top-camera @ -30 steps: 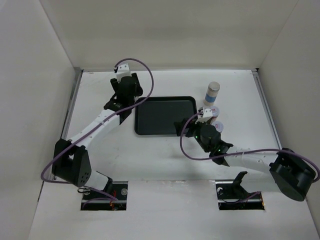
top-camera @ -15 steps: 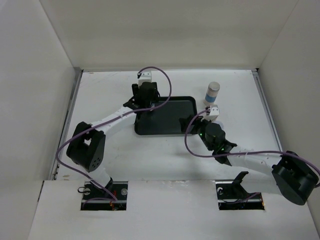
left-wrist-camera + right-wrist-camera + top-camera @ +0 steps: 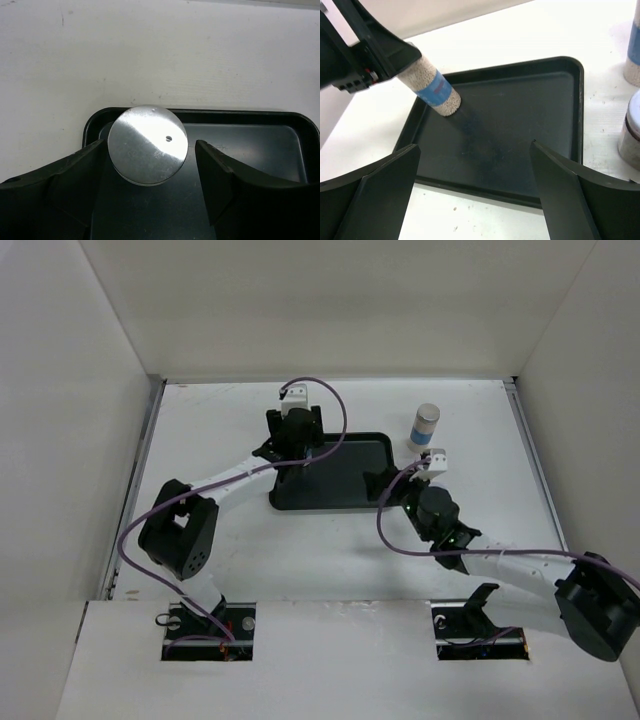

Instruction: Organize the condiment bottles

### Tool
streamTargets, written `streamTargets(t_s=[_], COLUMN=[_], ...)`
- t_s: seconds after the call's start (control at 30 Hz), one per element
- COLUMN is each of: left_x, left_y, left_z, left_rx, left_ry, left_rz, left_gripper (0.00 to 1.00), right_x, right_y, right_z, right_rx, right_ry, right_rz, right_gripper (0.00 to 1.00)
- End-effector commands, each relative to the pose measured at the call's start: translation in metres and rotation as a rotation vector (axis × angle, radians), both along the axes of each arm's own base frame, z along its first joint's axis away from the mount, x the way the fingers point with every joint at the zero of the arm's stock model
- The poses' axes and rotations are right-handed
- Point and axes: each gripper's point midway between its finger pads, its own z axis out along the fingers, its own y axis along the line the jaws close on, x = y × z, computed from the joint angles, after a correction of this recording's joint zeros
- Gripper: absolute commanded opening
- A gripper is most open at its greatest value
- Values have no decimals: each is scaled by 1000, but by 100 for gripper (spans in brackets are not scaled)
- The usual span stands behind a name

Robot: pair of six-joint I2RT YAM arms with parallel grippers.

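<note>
A whitish condiment bottle (image 3: 432, 92) with a blue band stands in the far-left corner of the black tray (image 3: 340, 490). Its grey cap (image 3: 140, 155) shows from above between the fingers of my left gripper (image 3: 150, 145). That gripper is open, with a narrow gap between the cap and the right finger (image 3: 215, 175). My right gripper (image 3: 475, 150) hangs open over the tray's near edge with nothing between its fingers. A second whitish bottle (image 3: 427, 425) stands on the table right of the tray. A shorter jar (image 3: 631, 130) shows partly at the right edge of the right wrist view.
The tray's rim (image 3: 240, 112) lies just beyond the left gripper. My left gripper (image 3: 300, 455) hides the trayed bottle in the top view. The right arm (image 3: 500, 560) covers the table right of the tray. White walls enclose the table on three sides.
My left arm swung right from the bare table to the tray's far-left corner and its jaws widened. My right gripper moved slightly toward the jars and opened a little more.
</note>
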Motion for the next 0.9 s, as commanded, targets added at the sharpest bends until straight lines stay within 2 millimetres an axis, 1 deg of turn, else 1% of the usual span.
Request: streamTargets(t_s=[0.0,0.03,0.1,0.13,0.2,0.23,0.27,0.3,0.33,0.4,0.43,0.47,0.5,0.53,0.57,0.6,0.63,0.67,0.7,0.73,0.77,0.83,0.87], left_x=[0,-3,-9,-13,-25,-32,-38,-47,-53,-68,-75,-82,-89,-97,-104,-111,-119,-125,-130,-135,-140,-146,-147], left_y=[2,4,8,11,20,25,27,34,39,47,50,51,51,49,47,43,41,40,41,42,44,47,50], left_z=[20,22,35,44,62,69,76,83,88,94,94,91,87,83,78,71,65,58,50,43,37,28,24], left_rx=[-45,-48,-72,-92,-138,-164,-182,-213,-240,-304,-333,-360,-390,-416,-443,-469,-493,-514,-538,-560,-586,-612,-616], left_ry=[-66,-71,-106,-136,-195,-222,-243,-274,-293,-327,-334,-336,-335,-331,-325,-313,-303,-295,-287,-281,-278,-283,-288], left_rz=[13,13,18,28,49,54,55,65,72,81,79,75,64,43,20,-9,-37,-52,-60,-66,-69,-79,-80], left_gripper=[71,75,82,83,83,81,79,76,72,59,51,42,34,28,24,23,22,22,22,23,24,27,28], right_x=[1,1,1,1,1,0,-1,-2,-3,-5,-4,-5,-6,-7,-8,-10,-11,-12,-13,-13,-14,-13,-12], right_y=[-10,-11,-17,-21,-27,-30,-33,-36,-40,-51,-62,-72,-82,-93,-104,-115,-124,-131,-139,-145,-149,-153,-152], right_z=[15,17,23,25,30,31,32,34,36,39,39,38,36,34,30,25,20,15,7,-1,-9,-22,-28], right_rx=[25,23,19,15,12,12,7,0,-12,-39,-57,-75,-98,-121,-145,-168,-189,-210,-236,-259,-280,-312,-318], right_ry=[-50,-57,-72,-81,-94,-95,-93,-86,-76,-45,-25,-5,13,36,61,89,117,144,174,203,232,282,305], right_rz=[-39,-45,-69,-84,-110,-122,-131,-139,-149,-186,-227,-266,-304,-340,-376,-411,-437,-455,-474,-491,-499,-501,-486], right_gripper=[98,98,98,96,91,84,74,53,40,27,25,24,25,30,39,52,69,83,91,97,100,100,100])
